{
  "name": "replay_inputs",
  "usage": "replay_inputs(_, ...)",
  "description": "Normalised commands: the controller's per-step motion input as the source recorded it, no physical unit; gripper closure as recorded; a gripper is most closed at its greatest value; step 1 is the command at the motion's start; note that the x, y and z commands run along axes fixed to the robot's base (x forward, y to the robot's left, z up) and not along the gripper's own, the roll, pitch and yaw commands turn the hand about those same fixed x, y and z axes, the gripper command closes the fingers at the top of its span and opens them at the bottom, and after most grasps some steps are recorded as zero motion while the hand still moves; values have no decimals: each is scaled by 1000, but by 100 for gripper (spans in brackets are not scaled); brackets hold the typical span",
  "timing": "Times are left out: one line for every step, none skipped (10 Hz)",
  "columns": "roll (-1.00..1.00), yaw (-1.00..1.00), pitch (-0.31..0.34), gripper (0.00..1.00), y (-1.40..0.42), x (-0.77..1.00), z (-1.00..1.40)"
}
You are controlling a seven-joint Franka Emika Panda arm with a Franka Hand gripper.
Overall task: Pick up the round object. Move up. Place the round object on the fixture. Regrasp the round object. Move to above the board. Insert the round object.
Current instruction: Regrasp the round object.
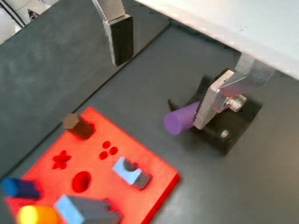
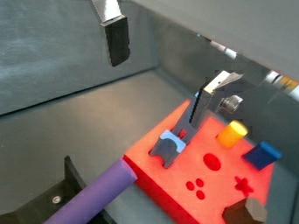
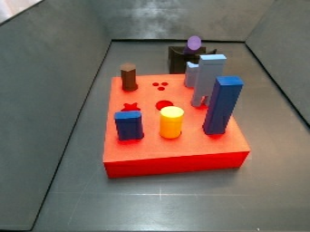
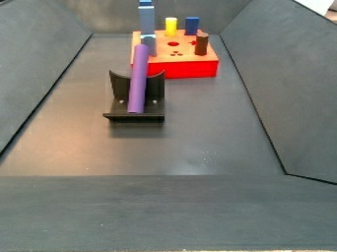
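round object (image 4: 137, 77) leans on fixture (image 4: 121, 106) | pincer (image 1: 163, 70) spread (empty), above floor | board (image 3: 182, 156) w/ blocks

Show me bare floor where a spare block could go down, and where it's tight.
Free: the wide floor beyond the fixture, away from the board; also the strips flanking the board. Crowded: the board's top and around the purple peg, where the open gripper hovers.

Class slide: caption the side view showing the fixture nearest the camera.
Purple peg leans on fixture; board behind; claw out of shot.
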Motion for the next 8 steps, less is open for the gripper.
replay_inputs(1000, 16, -4, 0, -33, -38, 44)
replay_inputs(1000, 16, -7, 0, -30, -31, 33)
replay_inputs(1000, 18, -13, 0, -46, -12, 9)
replay_inputs(1000, 19, -16, 0, -28, -6, 9)
replay_inputs(1000, 20, -17, 0, -21, -1, 11)
replay_inputs(1000, 20, -15, 0, -20, -3, 9)
replay_inputs(1000, 21, -9, 0, -19, 0, 6)
replay_inputs(1000, 23, -3, 0, -17, 8, 6)
